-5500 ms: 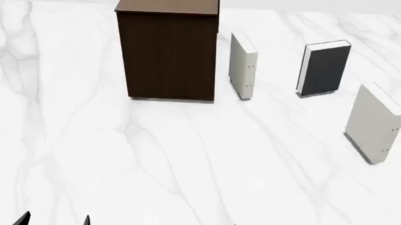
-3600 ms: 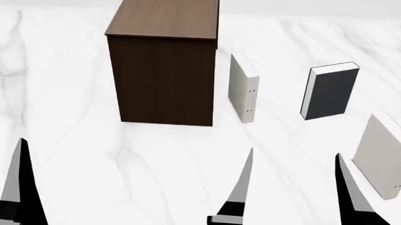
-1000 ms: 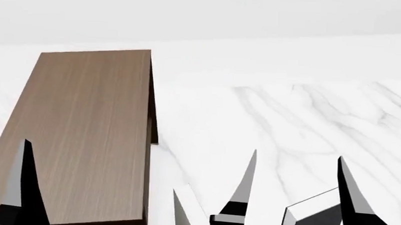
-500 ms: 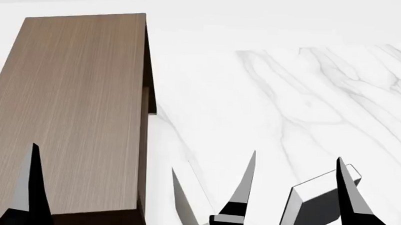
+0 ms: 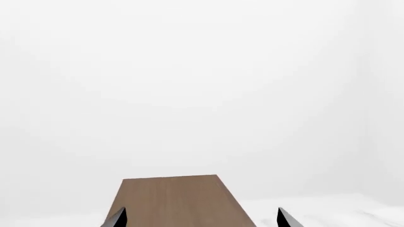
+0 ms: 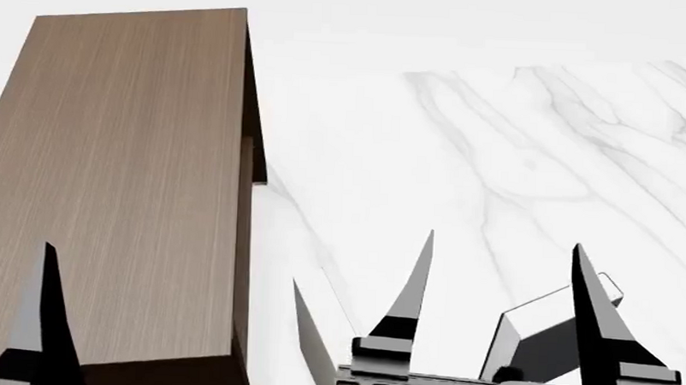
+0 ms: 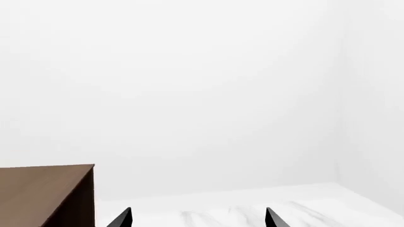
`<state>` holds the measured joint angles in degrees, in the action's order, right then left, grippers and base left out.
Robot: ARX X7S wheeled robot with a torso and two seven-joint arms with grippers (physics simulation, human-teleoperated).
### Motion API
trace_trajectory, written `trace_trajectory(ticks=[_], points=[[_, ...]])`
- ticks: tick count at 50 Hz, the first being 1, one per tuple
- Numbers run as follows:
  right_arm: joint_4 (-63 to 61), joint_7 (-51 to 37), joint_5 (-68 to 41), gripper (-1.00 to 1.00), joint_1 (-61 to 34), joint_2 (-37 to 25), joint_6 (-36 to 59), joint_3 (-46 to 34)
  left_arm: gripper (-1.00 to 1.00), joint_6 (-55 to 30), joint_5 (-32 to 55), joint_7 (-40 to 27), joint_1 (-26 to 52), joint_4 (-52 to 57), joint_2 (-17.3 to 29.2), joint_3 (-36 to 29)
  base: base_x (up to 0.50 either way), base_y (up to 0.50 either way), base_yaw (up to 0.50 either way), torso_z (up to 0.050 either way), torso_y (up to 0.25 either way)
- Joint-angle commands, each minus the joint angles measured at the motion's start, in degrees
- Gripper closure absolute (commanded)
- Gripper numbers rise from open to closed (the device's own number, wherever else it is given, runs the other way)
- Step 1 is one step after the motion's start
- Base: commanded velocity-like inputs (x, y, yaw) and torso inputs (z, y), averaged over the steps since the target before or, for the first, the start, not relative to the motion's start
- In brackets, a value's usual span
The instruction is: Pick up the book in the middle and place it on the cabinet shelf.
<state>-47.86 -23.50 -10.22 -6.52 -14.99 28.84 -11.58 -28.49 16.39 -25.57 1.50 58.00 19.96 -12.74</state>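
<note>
- Below right gripper (image 6: 498,258), jaws spread, empty: dark charcoal-grey hardback book (image 6: 543,341), upright.
- Left gripper (image 5: 200,218) also spread.
- Advice: lower squarely, straddle covers before closing.

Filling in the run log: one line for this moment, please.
phase: approach | right gripper: open, above dark book | left gripper: open, empty | cabinet shelf: bare | book: not grasped

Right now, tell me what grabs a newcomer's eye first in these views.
The tall brown cabinet's flat top fills the head view's left. At the lower right, the open right gripper hangs above the dark grey book, over white marble floor.
</note>
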Motion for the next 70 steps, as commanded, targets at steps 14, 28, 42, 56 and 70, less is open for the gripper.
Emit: trace_trajectory(ticks=[14, 28, 42, 56, 70], points=[[37.11, -10.17, -13.46, -1.00, -47.20, 14.20, 15.49, 10.30, -1.00, -0.29, 2.72, -2.10, 0.04, -2.44, 0.48, 0.15, 0.00, 0.00, 0.00, 0.000, 0.000], [83.72, -18.15, -4.79, -1.00, -65.21, 13.25, -6.86, 8.80, -1.00, -0.02, 4.64, -3.24, 0.27, -1.52, 1.53, 0.49, 0.00, 0.00, 0.00, 0.000, 0.000], [104.98, -36.49, -5.38, -1.00, -75.71, 13.75, -4.78, 13.14, -1.00, 0.97, 5.53, -4.46, 0.82, -1.92, 2.67, -0.05, 0.00, 0.00, 0.00, 0.000, 0.000], [100.89, -54.85, -8.53, -1.00, -72.43, 12.82, 4.70, 19.29, -1.00, 2.36, 5.74, -5.08, 0.70, -2.61, 3.47, -0.66, 0.00, 0.00, 0.00, 0.000, 0.000], [103.99, -54.63, -13.81, -1.00, -70.49, 13.54, 1.23, 23.79, -1.00, 2.87, 5.91, -5.97, 0.94, -2.55, 4.19, -1.55, 0.00, 0.00, 0.00, 0.000, 0.000]])
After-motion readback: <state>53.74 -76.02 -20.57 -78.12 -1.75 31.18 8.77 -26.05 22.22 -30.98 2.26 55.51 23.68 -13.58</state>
